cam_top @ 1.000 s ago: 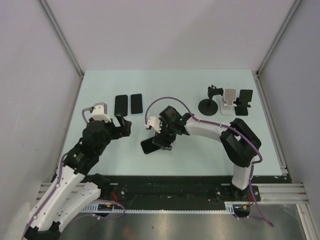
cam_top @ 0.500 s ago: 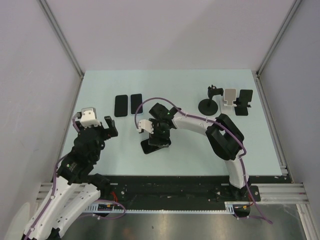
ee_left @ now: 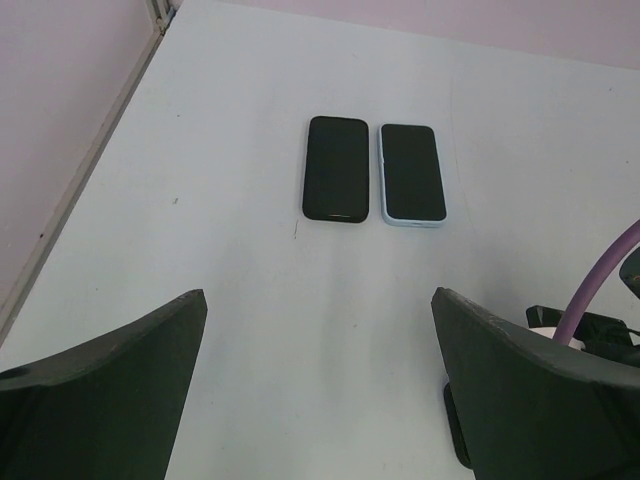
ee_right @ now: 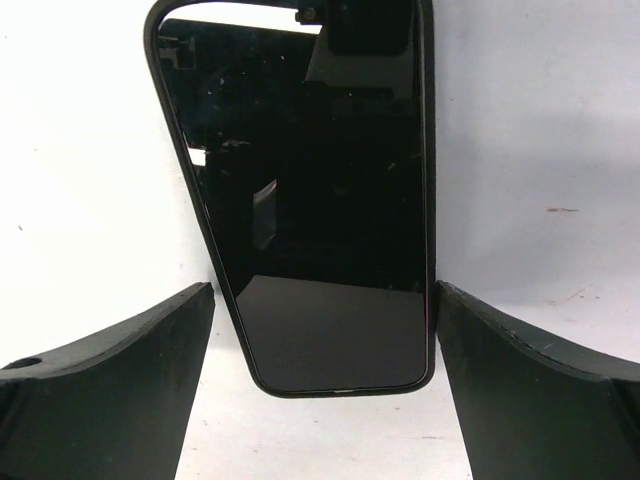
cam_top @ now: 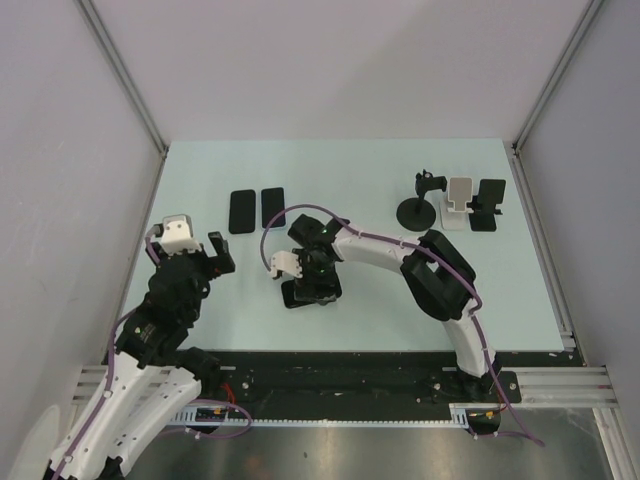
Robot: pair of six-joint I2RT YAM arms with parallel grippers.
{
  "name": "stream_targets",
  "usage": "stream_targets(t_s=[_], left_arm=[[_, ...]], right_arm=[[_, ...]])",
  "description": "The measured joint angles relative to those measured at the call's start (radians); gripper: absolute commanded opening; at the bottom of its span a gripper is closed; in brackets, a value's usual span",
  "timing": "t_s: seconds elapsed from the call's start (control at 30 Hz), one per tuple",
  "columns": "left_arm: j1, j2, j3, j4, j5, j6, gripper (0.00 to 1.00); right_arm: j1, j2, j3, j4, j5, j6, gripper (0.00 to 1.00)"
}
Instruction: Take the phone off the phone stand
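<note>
Appears still under way: shows the black phone point(ee_right: 320, 180) flat on the table point(cam_top: 350, 170), well apart from the phone stands point(cam_top: 459, 197). Finds the right gripper point(ee_right: 322, 300) spread wide astride it without contact, and the left gripper point(ee_left: 318, 300) equally spread, idle. Probably grasps the phone next
</note>
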Motion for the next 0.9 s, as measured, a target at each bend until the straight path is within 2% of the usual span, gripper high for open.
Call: stream_targets(t_s=[0.07,0.17,0.33,0.37,0.47,0.67,0.77,0.9], left_arm=[[0.003,-0.001,-0.002,0.003,0.001,0.000,1.00],[0.006,0.000,-0.011,0.003,0.008,0.000,1.00],[0.011,0.002,-0.016,0.003,0.027,0.000,1.00],[0.011,0.002,-0.016,0.003,0.029,-0.002,1.00],[0.011,0.002,-0.016,0.003,0.054,-0.011,1.00],[0.013,0.008,-0.017,0.003,0.140,-0.090,1.00],[0.013,0.035,-0.027,0.017,0.218,-0.163,1.00],[0.014,0.125,-0.071,0.077,0.364,-0.261,1.00]], right_arm=[[0.008,-0.001,0.000,-0.008,0.005,0.005,0.89],[0.014,-0.003,-0.003,-0.009,0.013,0.032,0.71],[0.017,-0.018,-0.027,0.014,0.029,0.145,0.49],[0.017,-0.030,-0.047,0.033,0.028,0.169,0.40],[0.010,-0.077,-0.122,0.100,0.015,0.251,0.30],[-0.028,-0.160,-0.249,0.204,0.031,0.496,0.24],[-0.075,-0.212,-0.325,0.259,0.048,0.627,0.18],[-0.162,-0.306,-0.461,0.346,0.029,0.771,0.17]])
